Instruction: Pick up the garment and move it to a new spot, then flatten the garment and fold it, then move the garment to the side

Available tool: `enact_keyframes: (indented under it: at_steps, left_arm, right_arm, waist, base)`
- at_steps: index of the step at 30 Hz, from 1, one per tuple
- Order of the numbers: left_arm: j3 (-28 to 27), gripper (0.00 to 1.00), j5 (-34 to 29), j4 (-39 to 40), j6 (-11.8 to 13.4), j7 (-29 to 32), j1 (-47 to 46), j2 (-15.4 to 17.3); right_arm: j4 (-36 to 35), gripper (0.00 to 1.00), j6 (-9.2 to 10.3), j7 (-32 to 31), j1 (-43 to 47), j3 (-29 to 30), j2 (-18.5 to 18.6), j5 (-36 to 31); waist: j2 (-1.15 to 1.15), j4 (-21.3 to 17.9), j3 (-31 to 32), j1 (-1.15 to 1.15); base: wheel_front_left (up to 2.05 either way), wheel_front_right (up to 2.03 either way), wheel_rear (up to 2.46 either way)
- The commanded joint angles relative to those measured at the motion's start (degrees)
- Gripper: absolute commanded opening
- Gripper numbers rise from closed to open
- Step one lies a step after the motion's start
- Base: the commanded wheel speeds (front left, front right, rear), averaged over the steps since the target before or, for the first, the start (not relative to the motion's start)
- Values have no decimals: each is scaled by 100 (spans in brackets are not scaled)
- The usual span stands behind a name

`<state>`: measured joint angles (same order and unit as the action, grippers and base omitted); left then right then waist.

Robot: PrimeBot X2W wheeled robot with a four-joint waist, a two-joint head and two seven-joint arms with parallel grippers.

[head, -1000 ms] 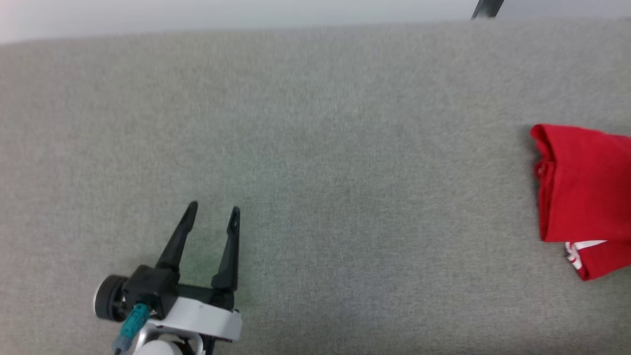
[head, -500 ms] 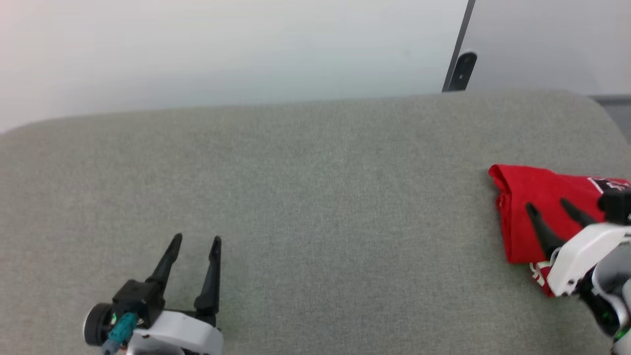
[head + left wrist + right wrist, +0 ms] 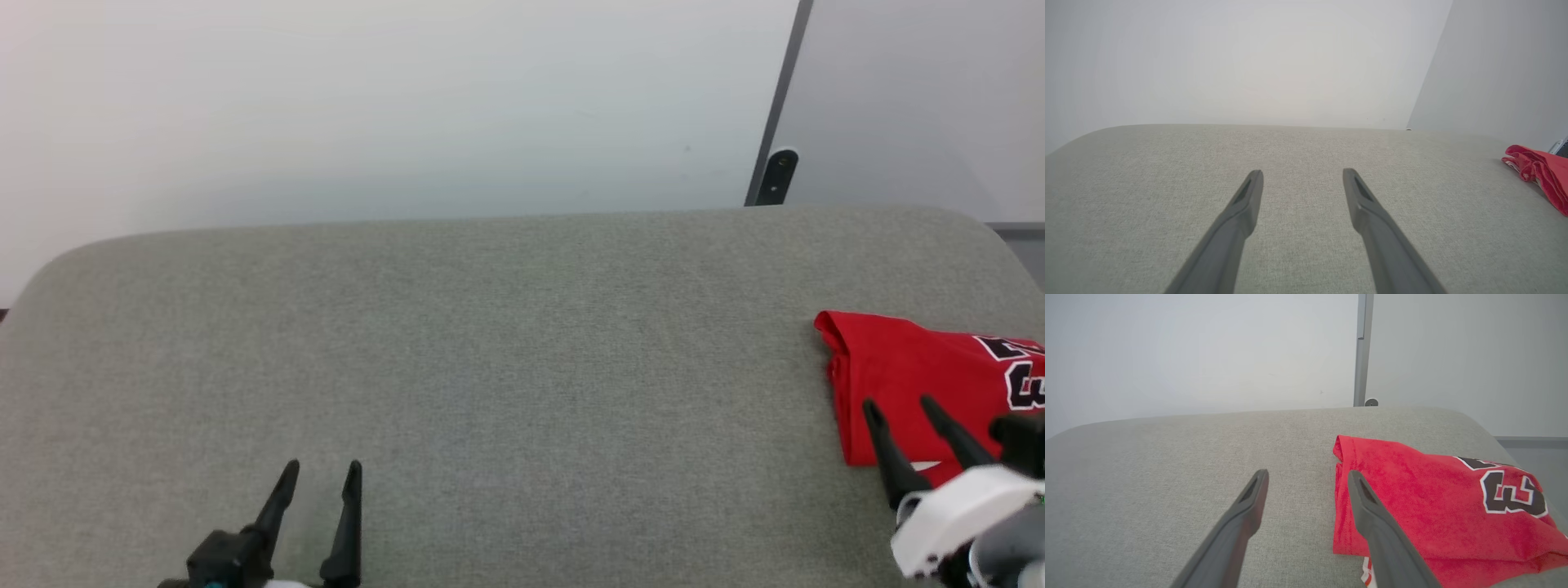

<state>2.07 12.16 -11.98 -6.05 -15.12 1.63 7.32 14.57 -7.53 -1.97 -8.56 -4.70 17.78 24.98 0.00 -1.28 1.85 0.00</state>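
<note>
garment lies folded at the right end of the grey surface, number print up. over the last second the head camera tilted up and the right gripper came in at the garment's near left edge, jaws apart and empty. left gripper waits well apart, jaws apart. folding looks finished; placement aside appears done.

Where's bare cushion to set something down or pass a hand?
Free: the grey cushion from the left gripper to the garment, back to the wall. Crowded: the right end, where the folded garment lies with the open right gripper at its left edge.
</note>
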Motion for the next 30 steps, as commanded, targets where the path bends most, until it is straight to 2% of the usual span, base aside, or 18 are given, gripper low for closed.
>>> enact_keyframes:
  at_steps: [1,10,15,20,30]
  left_arm:
    - [-20,100,-9,47,21,3,80,-17]
    - [-198,100,-59,686,160,4,753,-19]
    - [-230,100,-76,1130,276,4,1117,-51]
    - [-168,100,-71,1403,399,28,1308,-111]
    - [-120,100,-1,1511,455,95,1340,-111]
  right_arm:
    - [-111,100,8,-11,164,79,-52,-41]
    - [-1210,100,8,-400,1121,504,-502,-224]
    - [-1613,100,8,-597,1344,575,-595,-309]
    - [-1831,100,8,-696,1466,644,-661,-340]
    - [-1923,100,8,-801,1467,679,-645,-286]
  waist:
    - [0,55,32,0]
    - [0,90,-18,0]
    - [0,64,-78,0]
    - [0,85,-104,0]
    - [0,105,-92,0]
  base:
    - [0,0,0]
    - [0,0,0]
    - [0,0,0]
    - [0,0,0]
    - [0,0,0]
